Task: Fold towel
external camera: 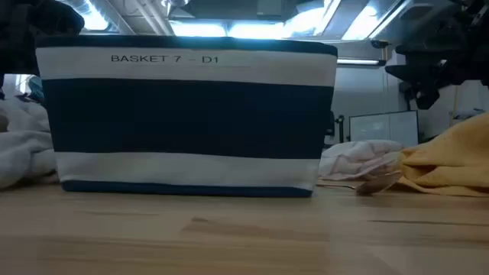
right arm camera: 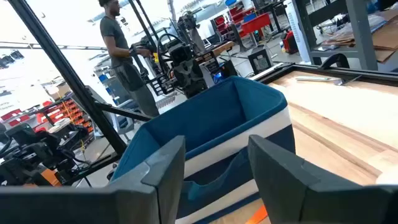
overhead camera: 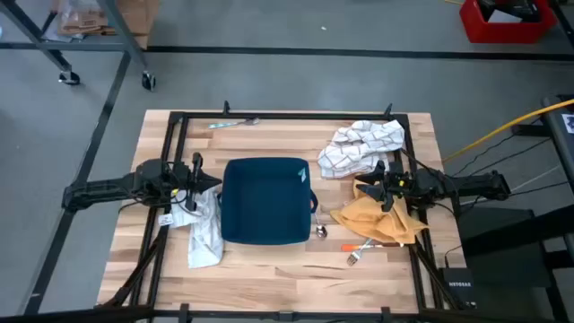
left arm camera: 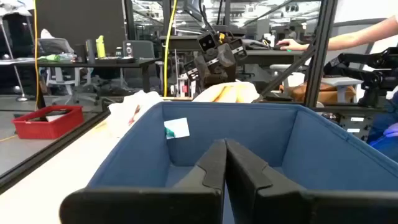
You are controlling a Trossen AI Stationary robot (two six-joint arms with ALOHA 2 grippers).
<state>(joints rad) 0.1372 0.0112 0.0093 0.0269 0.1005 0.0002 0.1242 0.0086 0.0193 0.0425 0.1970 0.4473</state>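
Three cloths lie on the wooden table. A grey-white towel lies crumpled left of a blue basket, partly under my left arm. A white checked towel is bunched at the far right. A yellow cloth lies rumpled on the right. My left gripper hovers shut at the basket's left wall, its fingers together above the rim. My right gripper stands open above the yellow cloth, pointing at the basket, with nothing between its fingers.
The basket stands mid-table between both arms. A spoon, a fork and an orange-handled item lie near the yellow cloth. More cutlery lies at the far edge. A black frame borders the table. People stand beyond.
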